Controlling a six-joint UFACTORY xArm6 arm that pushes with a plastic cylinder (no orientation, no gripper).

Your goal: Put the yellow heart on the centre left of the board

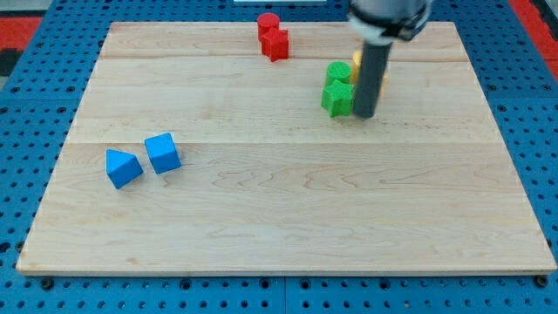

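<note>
Camera view | my tip (364, 115) | yellow block (357, 61) just behind, mostly hidden

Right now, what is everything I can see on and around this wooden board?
Wooden board: one, pale wood, fills most of the view.
Blue pegboard: one, blue with holes, under and around the board.
Red blocks: two, red, touching, top centre.
Green blocks: two, green, touching, upper right of centre.
Yellow block: one, yellow, mostly hidden behind the rod, shape unclear.
Blue blocks: two, blue, side by side, centre left.
My tip: one dark rod, end right beside the green blocks.
</note>
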